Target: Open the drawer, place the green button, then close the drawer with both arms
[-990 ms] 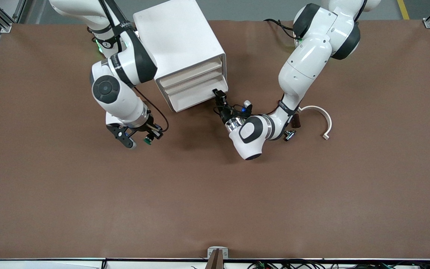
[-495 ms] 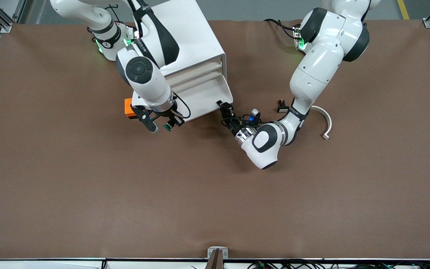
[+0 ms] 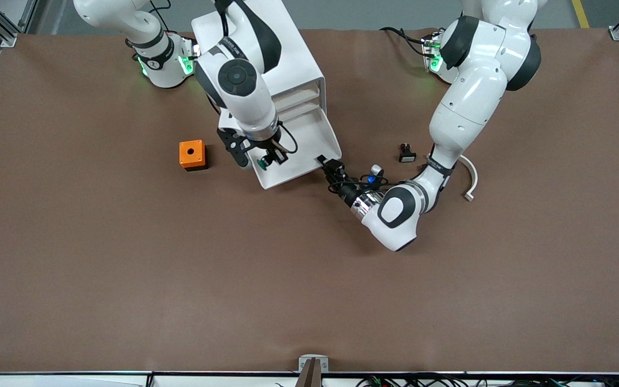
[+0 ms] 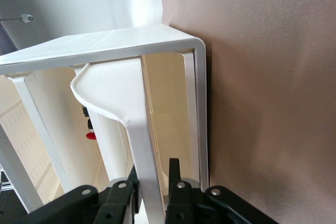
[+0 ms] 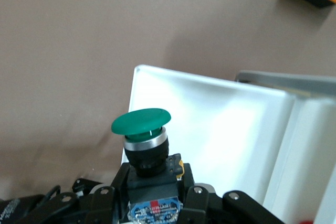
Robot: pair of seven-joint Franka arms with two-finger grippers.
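The white cabinet (image 3: 256,54) has its bottom drawer (image 3: 309,141) pulled out toward the front camera. My left gripper (image 3: 328,164) is opening around the drawer's front wall at the corner toward the left arm's end. In the left wrist view the fingers (image 4: 173,170) stand loosely on either side of that wall (image 4: 140,129). My right gripper (image 3: 266,159) is shut on the button (image 3: 261,163) and holds it over the open drawer, near its front wall. In the right wrist view the green cap (image 5: 142,121) points out over the drawer's white floor (image 5: 220,119), and the black body sits between the jaws.
An orange box with a hole (image 3: 192,155) stands on the table beside the drawer, toward the right arm's end. A black-and-white switch (image 3: 406,153) and a white curved piece (image 3: 469,174) lie by the left arm's forearm.
My left gripper pulled the drawer out toward the front camera. My right gripper carried the button from over the table to over the open drawer, uncovering the orange box.
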